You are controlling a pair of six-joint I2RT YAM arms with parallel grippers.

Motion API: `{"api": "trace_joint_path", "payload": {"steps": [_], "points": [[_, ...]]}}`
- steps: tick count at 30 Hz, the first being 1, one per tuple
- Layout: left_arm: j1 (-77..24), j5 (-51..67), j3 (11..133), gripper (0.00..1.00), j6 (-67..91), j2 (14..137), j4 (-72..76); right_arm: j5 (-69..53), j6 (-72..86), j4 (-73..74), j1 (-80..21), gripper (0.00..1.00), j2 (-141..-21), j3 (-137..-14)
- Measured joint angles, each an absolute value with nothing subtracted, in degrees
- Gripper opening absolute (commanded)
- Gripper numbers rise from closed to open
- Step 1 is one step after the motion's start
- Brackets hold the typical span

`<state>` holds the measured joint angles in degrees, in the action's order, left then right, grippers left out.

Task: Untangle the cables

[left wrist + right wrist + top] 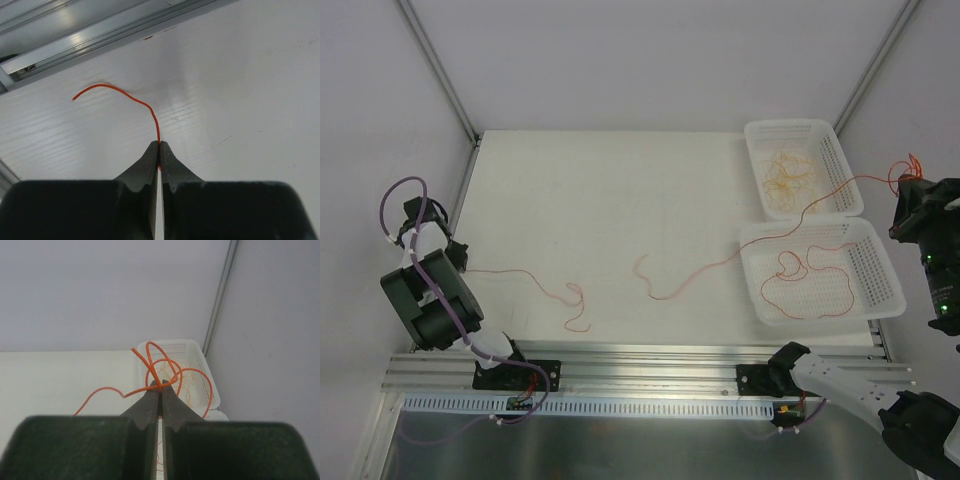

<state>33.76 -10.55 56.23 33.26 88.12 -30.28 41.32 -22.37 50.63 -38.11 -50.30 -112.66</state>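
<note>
Left jaws are pinched tight together on a thin red cable (156,125), which rises from the tips, bends over and ends in a free tip above the white desk (240,90). From overhead, that cable trails from the left arm across the desk and finishes in a small squiggle near the front rail.

Right jaws are clamped just as tight, gripping a knotted cluster of loops in a second red cable (158,384). The right arm holds it up off the desk, out past the right edge. This cable slopes down leftward, passes over where the two white baskets meet, and its tail curls on the desk, well apart from the first cable's squiggle.

In the far basket (790,125) lies a heap of pale yellow cables (788,175). In the near basket (885,275) a third red cable (765,290) lies in one big loose loop.
</note>
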Motion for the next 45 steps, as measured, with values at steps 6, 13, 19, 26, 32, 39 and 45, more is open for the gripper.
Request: {"api": "trace_joint_path", "payload": {"steps": [6, 13, 19, 26, 32, 39, 45], "points": [[33.71, -10.37, 56.75, 0.01, 33.26, 89.95, -30.22, 40.80, -22.00, 52.31, -38.11, 0.01, -48.86, -111.90], [30.79, -5.08, 56.49, 0.13, 31.81, 89.32, -29.78, 33.85, -17.89, 55.09, -38.11, 0.00, -49.78, -104.05], [21.56, 1.93, 53.19, 0.31, 28.91, 79.05, -28.97, 34.52, -16.67, 56.01, -38.11, 0.01, -52.16, -98.02], [11.88, 10.31, 47.90, 0.78, 24.27, 67.75, -28.45, 37.39, -16.32, 55.57, -36.45, 0.01, -52.23, -91.79], [10.20, 16.47, 41.98, 0.95, 20.93, 58.87, -27.46, 35.38, -13.87, 55.48, -31.24, 0.01, -52.34, -88.25], [6.98, 20.75, 37.76, 0.97, 18.22, 52.90, -24.49, 31.59, -11.25, 56.18, -24.45, 0.01, -53.28, -88.16], [5.93, 22.13, 35.79, 0.97, 16.99, 52.58, -22.09, 28.01, -8.45, 58.22, -21.71, 0.02, -54.65, -87.44]]}}
